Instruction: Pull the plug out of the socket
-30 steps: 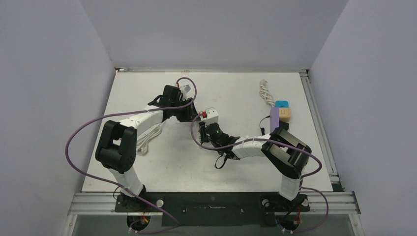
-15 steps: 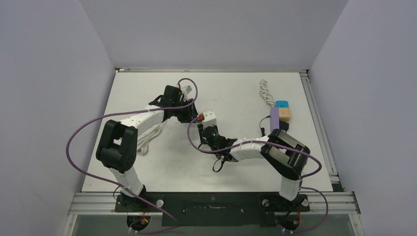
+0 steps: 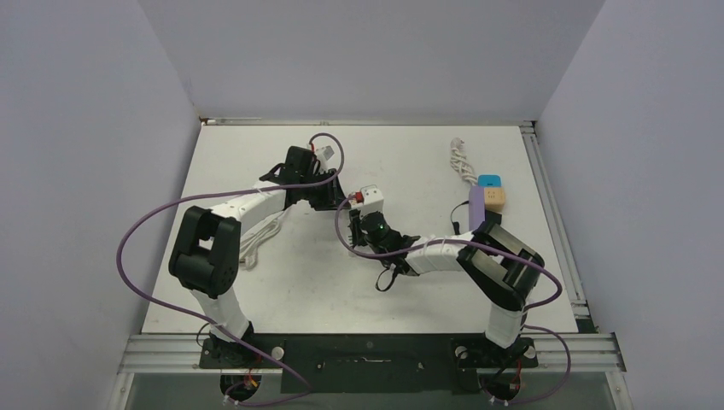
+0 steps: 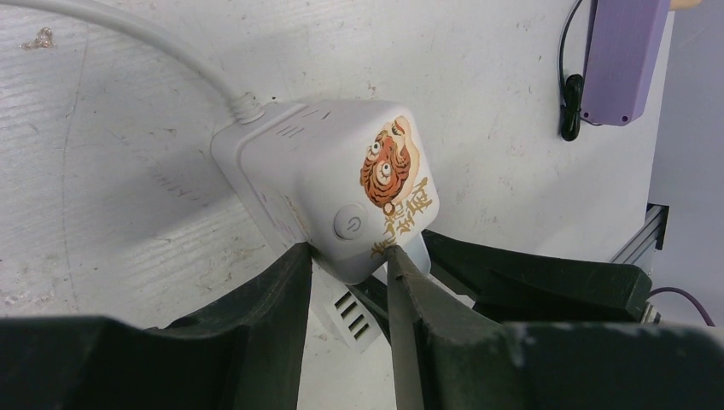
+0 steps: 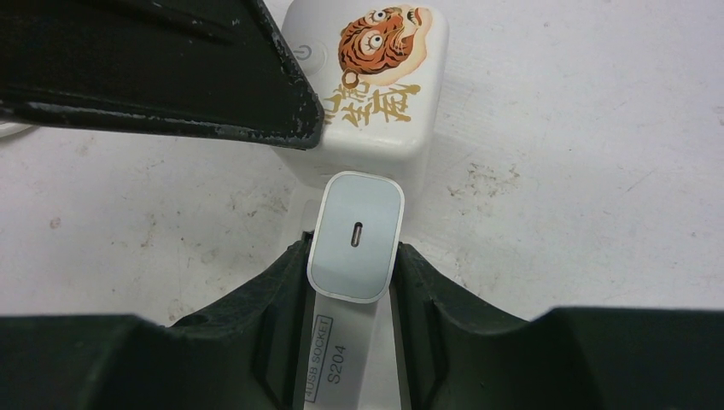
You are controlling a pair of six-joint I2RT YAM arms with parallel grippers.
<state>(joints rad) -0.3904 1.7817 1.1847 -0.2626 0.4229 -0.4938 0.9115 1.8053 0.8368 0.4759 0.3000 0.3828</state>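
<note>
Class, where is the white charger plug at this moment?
Right wrist view, centre: the charger plug sits clamped in the right gripper, against the tiger-printed socket just beyond it.

The socket (image 5: pixel 376 85) is a white, round-cornered cube. A tiger picture, gold characters and a round power button are on its top face, and it is held up in the left gripper near the middle of the table (image 3: pixel 410 154). The plug (image 5: pixel 356 235) is a small white charger with a slim port (label: "USB SOCKET S204"). It sits against the cube's side, prongs hidden.
</note>
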